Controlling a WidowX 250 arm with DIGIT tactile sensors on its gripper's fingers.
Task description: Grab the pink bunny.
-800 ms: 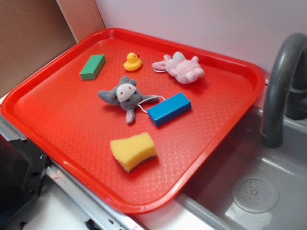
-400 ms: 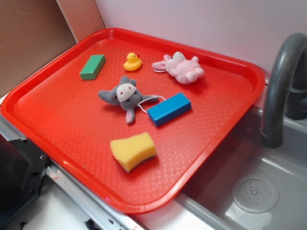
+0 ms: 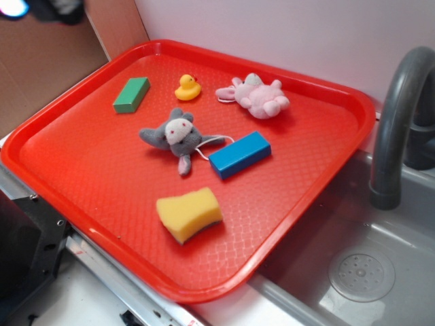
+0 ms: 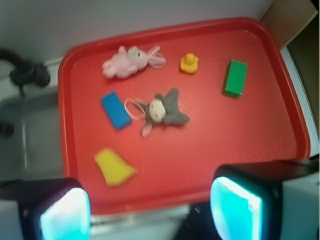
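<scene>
The pink bunny [image 3: 257, 96] lies on its side at the far right of the red tray [image 3: 81, 176], its white loop pointing left toward the duck. In the wrist view the pink bunny [image 4: 127, 61] is at the upper left, far from the jaws. My gripper [image 3: 37, 8] shows only as a blurred edge at the top left corner of the exterior view, high above the tray's left side. In the wrist view my gripper [image 4: 150, 215] is open and empty, its two cyan pads [image 4: 235, 207] wide apart over the tray's near edge.
On the tray are a grey plush animal with a white face [image 3: 175, 134], a blue block [image 3: 239, 154], a yellow sponge [image 3: 189, 213], a yellow duck [image 3: 187, 87] and a green block [image 3: 131, 94]. A grey faucet [image 3: 397, 115] and sink [image 3: 360, 272] are on the right.
My gripper has come into the exterior view at the top left corner. The things on the tray have not moved.
</scene>
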